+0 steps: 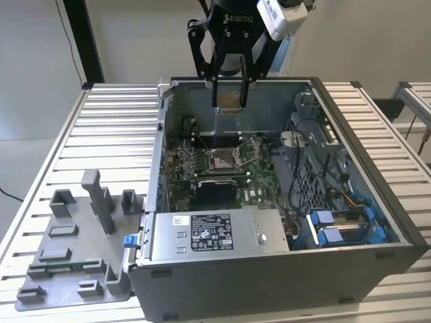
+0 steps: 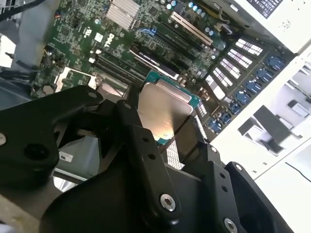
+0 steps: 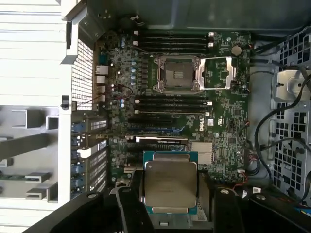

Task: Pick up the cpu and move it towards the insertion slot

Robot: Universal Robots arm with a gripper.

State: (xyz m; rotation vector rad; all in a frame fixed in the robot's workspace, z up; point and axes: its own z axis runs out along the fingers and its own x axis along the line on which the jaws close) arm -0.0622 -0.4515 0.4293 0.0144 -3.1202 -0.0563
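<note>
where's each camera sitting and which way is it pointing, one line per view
Exterior view: off the arm, raised, looking down into the open computer case on the slatted table; the gripper hangs above, jaws shut on the cpu.
First wrist view: on the arm, looking down at the motherboard and insertion slot; black jaws show, holding the cpu.
Second wrist view: on the arm, close behind the jaws, angled across the board; black linkage in front.
Shared: all three views show the held cpu; both wrist views show the motherboard.

Gripper point(image 1: 229, 94) points down, jaws clamped shut.
</note>
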